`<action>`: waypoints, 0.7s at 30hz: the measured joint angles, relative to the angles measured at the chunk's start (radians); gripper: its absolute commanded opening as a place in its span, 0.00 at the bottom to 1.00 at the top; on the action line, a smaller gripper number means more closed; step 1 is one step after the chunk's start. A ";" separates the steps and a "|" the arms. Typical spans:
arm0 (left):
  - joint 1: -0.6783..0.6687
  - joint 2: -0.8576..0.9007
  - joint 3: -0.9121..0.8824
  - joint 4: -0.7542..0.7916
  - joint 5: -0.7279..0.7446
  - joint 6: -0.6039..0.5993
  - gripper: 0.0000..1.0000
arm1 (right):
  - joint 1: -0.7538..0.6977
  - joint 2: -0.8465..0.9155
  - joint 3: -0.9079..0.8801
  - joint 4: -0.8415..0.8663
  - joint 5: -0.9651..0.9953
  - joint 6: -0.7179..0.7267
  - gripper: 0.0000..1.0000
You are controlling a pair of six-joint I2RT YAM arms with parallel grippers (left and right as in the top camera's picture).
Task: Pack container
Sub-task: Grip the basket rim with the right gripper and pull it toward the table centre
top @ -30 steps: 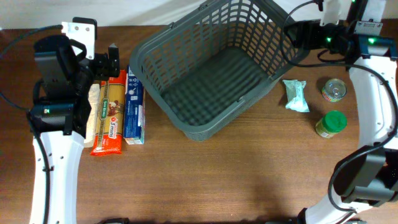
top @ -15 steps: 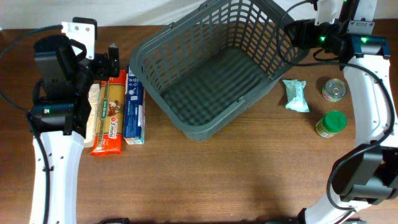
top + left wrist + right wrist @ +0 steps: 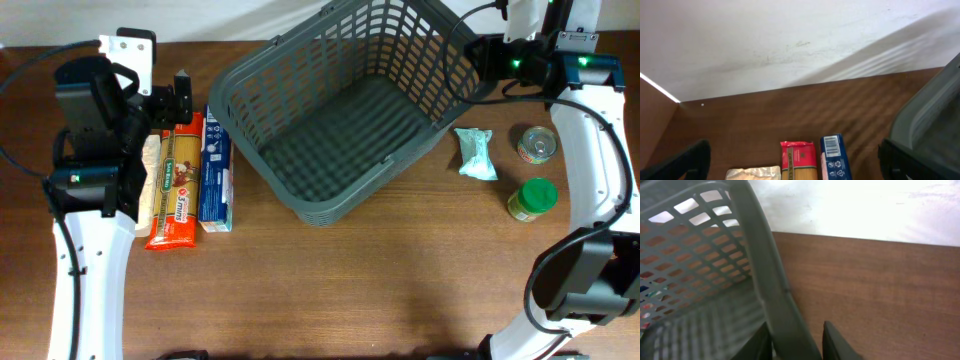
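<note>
The container (image 3: 330, 60), a big dark grey lattice basket, sits at the middle back of the table, tilted, with nothing inside. My right gripper (image 3: 478, 55) is at its far right corner. In the right wrist view the thick rim (image 3: 757, 245) runs between the right gripper's (image 3: 796, 325) two fingers, which have closed in on it. My left gripper (image 3: 172, 98) hovers open over the packets to the left of the basket. In the left wrist view the left gripper's (image 3: 792, 157) fingers stand far apart with nothing held, and the basket's edge (image 3: 935, 115) shows at right.
Left of the basket lie a pale packet (image 3: 150, 175), a red spaghetti pack (image 3: 178, 180) and a blue box (image 3: 215, 170), side by side. To its right are a pale green pouch (image 3: 476, 153), a tin can (image 3: 538, 144) and a green-lidded jar (image 3: 533, 198).
The right gripper's jaws have closed in around the basket rim, and the arm has shifted slightly left. The left arm and the packets have not moved.
</note>
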 measured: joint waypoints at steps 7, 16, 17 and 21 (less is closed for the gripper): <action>0.000 0.000 0.000 0.000 0.000 0.000 0.99 | -0.007 -0.004 0.018 -0.074 -0.045 0.051 0.14; 0.000 0.000 0.000 0.000 0.000 0.000 0.99 | -0.008 -0.029 0.022 -0.183 -0.039 0.076 0.08; 0.000 0.000 0.000 0.000 0.000 0.000 0.99 | -0.008 -0.032 0.023 -0.200 -0.035 0.076 0.07; 0.000 0.000 0.000 0.000 0.000 0.000 0.99 | -0.008 -0.043 0.029 -0.256 -0.020 0.093 0.07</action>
